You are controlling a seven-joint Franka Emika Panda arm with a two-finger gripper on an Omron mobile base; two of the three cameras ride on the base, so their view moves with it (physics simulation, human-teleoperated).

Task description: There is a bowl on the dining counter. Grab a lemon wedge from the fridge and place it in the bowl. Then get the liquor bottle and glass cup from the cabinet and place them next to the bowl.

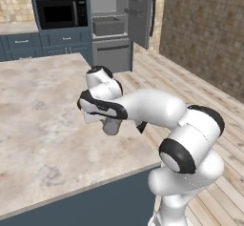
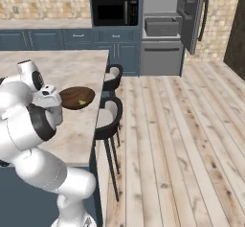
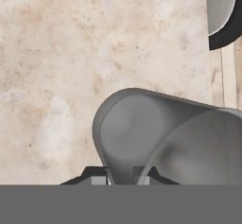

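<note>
Your hand view has the gripper (image 3: 124, 173) pinching the glass cup (image 3: 156, 138) wall, its mouth toward the camera. Right base view adds the bowl (image 2: 76, 97) with the lemon wedge (image 2: 82, 102) inside.

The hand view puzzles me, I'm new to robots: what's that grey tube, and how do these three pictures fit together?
A white robot arm stands at the dining counter. Two pictures come from cameras behind the arm, to its left and right. The third looks along the gripper. It is shut on the glass cup, gripping its rim over the stone top. In the right base view, the bowl sits on the counter with the lemon wedge inside. The fridge behind stands open.
</note>
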